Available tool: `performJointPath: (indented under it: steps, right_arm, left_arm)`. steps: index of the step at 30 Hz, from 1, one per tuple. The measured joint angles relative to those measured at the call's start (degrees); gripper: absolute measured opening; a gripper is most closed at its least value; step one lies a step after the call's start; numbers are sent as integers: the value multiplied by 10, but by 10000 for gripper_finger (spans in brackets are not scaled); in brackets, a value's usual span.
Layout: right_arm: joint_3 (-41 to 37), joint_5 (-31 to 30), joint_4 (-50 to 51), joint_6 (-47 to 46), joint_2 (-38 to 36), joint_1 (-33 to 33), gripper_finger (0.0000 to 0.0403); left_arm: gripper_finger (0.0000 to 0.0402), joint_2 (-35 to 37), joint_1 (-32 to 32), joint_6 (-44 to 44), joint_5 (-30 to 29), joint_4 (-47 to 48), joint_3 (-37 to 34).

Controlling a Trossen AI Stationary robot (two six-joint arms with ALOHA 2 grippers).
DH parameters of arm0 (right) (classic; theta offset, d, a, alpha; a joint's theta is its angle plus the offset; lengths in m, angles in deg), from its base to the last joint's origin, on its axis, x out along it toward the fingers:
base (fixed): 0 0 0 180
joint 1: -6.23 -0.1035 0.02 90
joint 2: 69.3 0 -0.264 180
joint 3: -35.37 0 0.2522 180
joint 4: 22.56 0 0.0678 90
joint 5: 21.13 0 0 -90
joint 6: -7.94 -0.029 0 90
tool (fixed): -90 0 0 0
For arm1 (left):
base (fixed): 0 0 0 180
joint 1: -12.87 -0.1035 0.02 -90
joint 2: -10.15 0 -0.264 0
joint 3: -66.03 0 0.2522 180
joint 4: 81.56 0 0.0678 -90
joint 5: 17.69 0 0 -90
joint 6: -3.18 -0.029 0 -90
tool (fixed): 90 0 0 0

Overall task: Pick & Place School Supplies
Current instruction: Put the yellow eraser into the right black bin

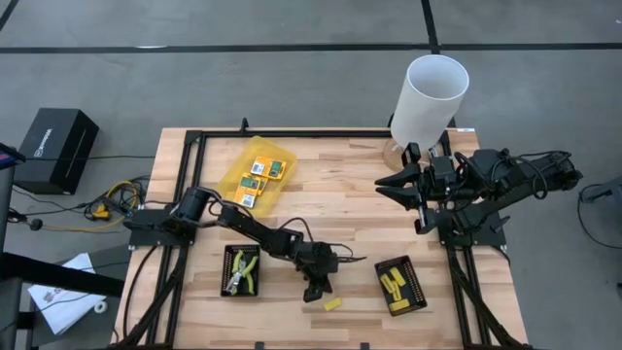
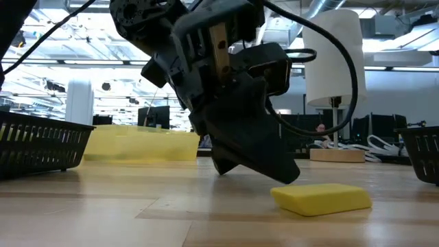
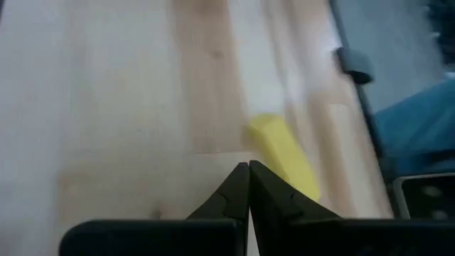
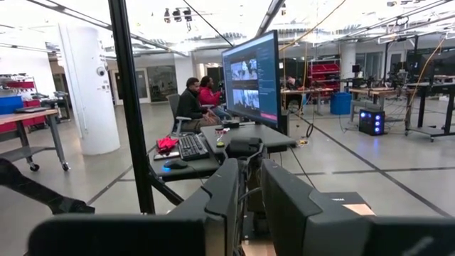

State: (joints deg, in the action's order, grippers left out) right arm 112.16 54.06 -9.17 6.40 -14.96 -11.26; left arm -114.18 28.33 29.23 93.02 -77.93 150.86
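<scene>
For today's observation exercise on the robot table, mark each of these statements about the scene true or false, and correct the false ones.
1. The left end effector is shut and empty. True.
2. A yellow stubby piece lies loose on the table beside the left end effector. True.
3. The flat packets lie in a black tray. False: they lie in the translucent yellow container.
4. The plier-like tool lies on bare wood. False: it lies in the left black tray.
5. The right end effector is picking from the right black tray. False: it is raised, away from that tray.
</scene>
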Motion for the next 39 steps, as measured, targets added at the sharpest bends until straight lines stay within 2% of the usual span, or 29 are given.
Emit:
performJointPath:
  steps: [4,9,28,39]
  right_arm:
    - [0,0,1,0,0,0,56]
    - [0,0,11,0,0,0,56]
    - [0,0,34,-15,1,21,56]
    - [0,30,34,-27,1,50,56]
  left_arm:
    - [0,-1,6,15,49,-45,-1]
    - [0,-1,5,18,68,-80,0]
    - [0,-44,13,19,67,-77,6]
    - [0,-41,13,-1,5,-15,7]
